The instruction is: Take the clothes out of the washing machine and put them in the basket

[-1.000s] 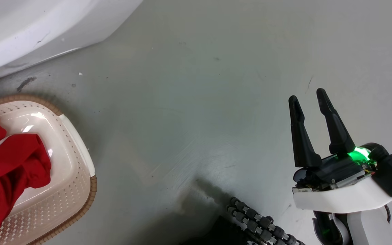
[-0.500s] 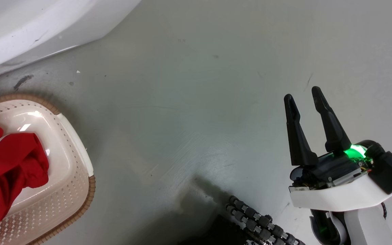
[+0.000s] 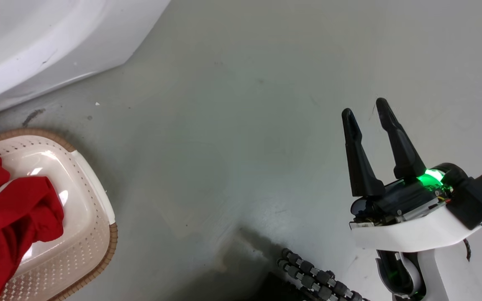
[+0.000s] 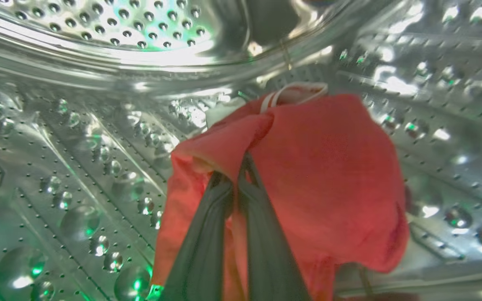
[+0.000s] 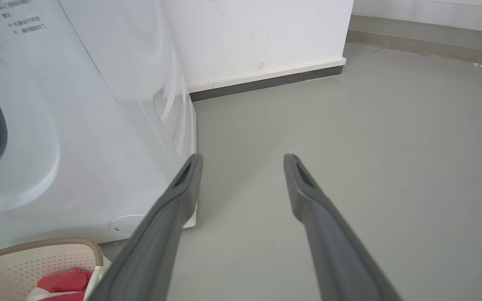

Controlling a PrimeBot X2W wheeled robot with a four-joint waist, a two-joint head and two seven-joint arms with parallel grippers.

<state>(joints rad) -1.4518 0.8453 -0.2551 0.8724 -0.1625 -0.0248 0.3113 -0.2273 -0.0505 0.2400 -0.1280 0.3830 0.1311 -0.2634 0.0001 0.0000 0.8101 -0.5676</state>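
Observation:
Inside the perforated steel drum (image 4: 78, 138) of the washing machine (image 3: 36, 46), my left gripper (image 4: 241, 167) is shut on a fold of a red garment (image 4: 324, 184) with white trim at its top. Another red garment (image 3: 11, 217) lies in the cream basket (image 3: 94, 209) at the lower left of the head view, and shows again as the red garment (image 5: 61, 282) in the basket (image 5: 23, 261) in the right wrist view. My right gripper (image 3: 364, 110) hangs open and holds nothing over the bare grey floor, far right of the basket.
The washing machine's white front (image 5: 78, 146) stands just behind the basket. A white wall with a dark baseboard (image 5: 266, 79) runs behind it. A black ribbed cable (image 3: 316, 276) lies by my base. Grey floor (image 3: 232, 138) spreads between the basket and my right arm.
My right gripper has drifted up and slightly left in the head view, staying open. The head view itself has shifted a little, so the basket and the machine sit slightly lower.

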